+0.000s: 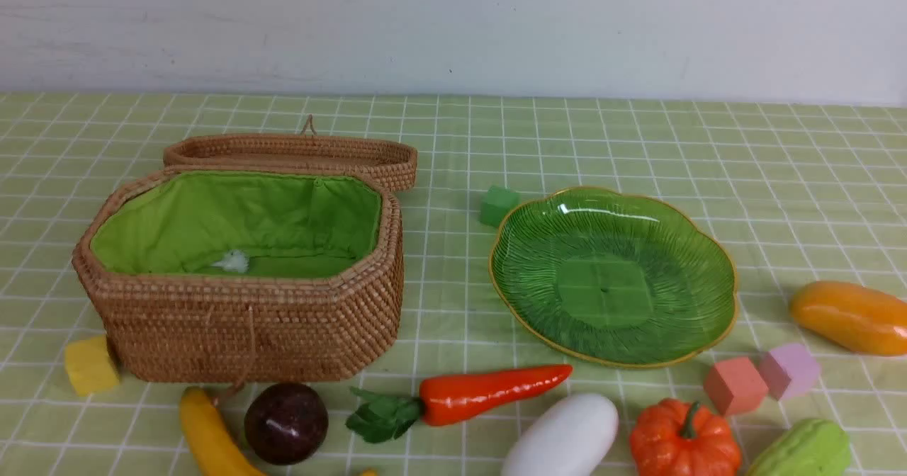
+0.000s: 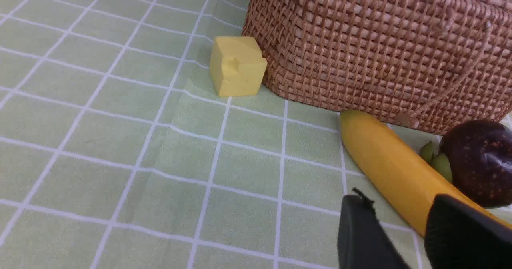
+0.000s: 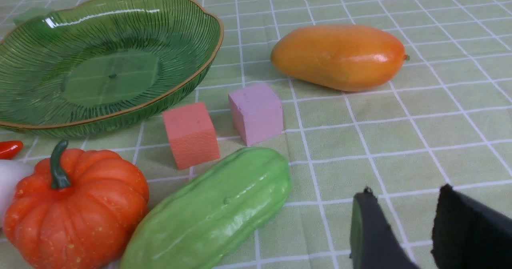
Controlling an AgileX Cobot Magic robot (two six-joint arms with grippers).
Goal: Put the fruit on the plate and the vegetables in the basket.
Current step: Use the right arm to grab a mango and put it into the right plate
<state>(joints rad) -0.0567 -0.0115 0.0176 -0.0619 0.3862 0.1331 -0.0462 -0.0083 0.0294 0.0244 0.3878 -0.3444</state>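
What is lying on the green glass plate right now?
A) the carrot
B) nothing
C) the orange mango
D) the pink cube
B: the plate shows only its own ribbed glass; the mango, carrot and pink cube all lie on the cloth around it.

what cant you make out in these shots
Front view: the banana, white vegetable and gourd run off the bottom edge.
Front view: the near wall of the basket hides part of its floor; the white speck inside is too small to identify.
Right wrist view: only the tip of the carrot shows, cut by the edge.
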